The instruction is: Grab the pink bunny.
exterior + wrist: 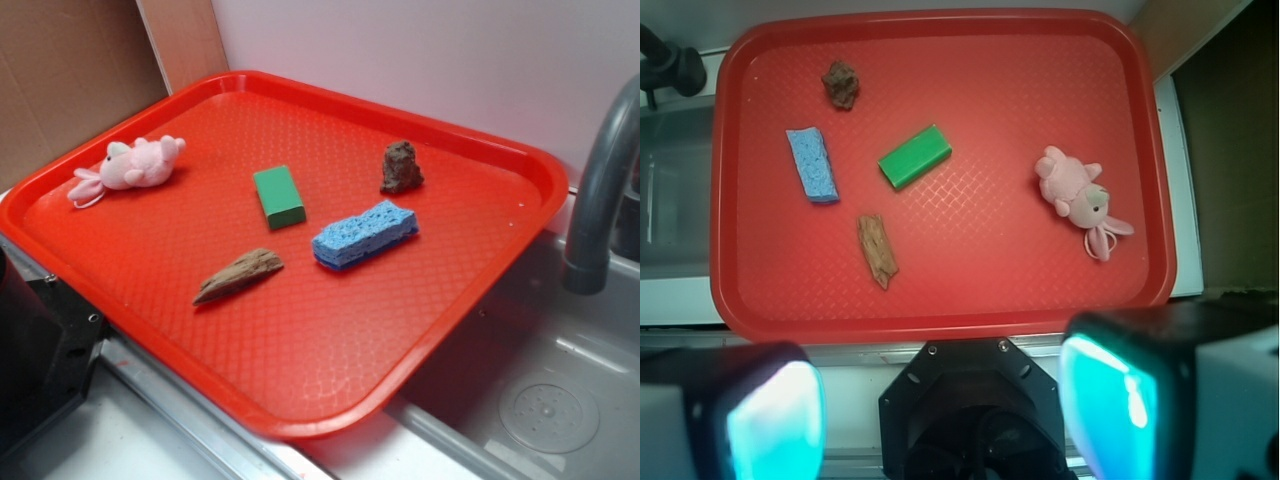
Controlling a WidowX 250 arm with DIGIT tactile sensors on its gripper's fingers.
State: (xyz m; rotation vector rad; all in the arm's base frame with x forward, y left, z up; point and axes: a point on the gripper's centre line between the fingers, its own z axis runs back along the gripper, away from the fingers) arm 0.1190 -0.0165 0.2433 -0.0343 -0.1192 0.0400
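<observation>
The pink bunny [130, 166] lies on its side near the far left corner of the red tray [330, 400]. In the wrist view the pink bunny [1077, 190] is at the right side of the red tray [940, 325], ears pointing toward the near rim. My gripper [945, 410] hangs high above the tray's near edge, open, with nothing between its fingers [1110, 400]. It is well apart from the bunny. The gripper itself is out of the exterior view.
On the tray lie a green block [279, 196], a blue sponge [364, 233], a brown wood piece [238, 275] and a dark brown lump [401, 168]. A grey faucet [600, 190] and sink [540, 400] are at the right. The robot base [40, 350] is at the left.
</observation>
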